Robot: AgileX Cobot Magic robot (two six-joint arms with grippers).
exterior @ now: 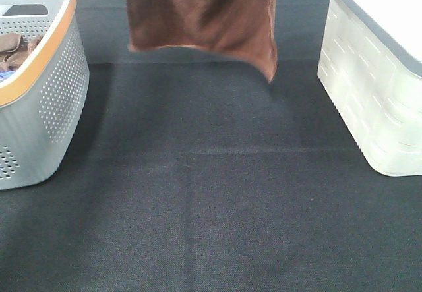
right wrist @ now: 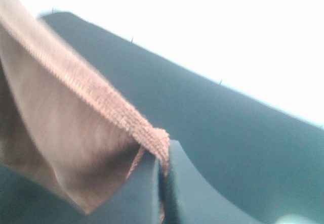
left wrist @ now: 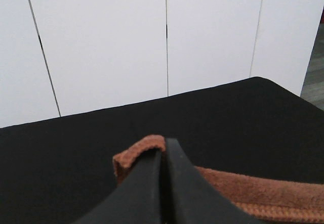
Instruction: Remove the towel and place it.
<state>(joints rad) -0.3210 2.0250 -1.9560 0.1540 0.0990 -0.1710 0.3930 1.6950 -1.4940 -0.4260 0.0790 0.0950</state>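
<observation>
Nearest you: dark surface [exterior: 211, 206]. Midway, grey perforated basket [exterior: 59, 87] at left with brown cloth [exterior: 16, 48] inside, white lidded bin [exterior: 369, 101] at right, well apart. Farther back, towel [exterior: 204, 15] hangs between them. Left end effector [left wrist: 163, 155] clenched on one top corner, right end effector [right wrist: 163, 168] on other.

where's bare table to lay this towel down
Black cloth is bare across the middle and front, between the grey basket at left and white bin at right. Crowded only at those sides; the towel hangs above the back.
</observation>
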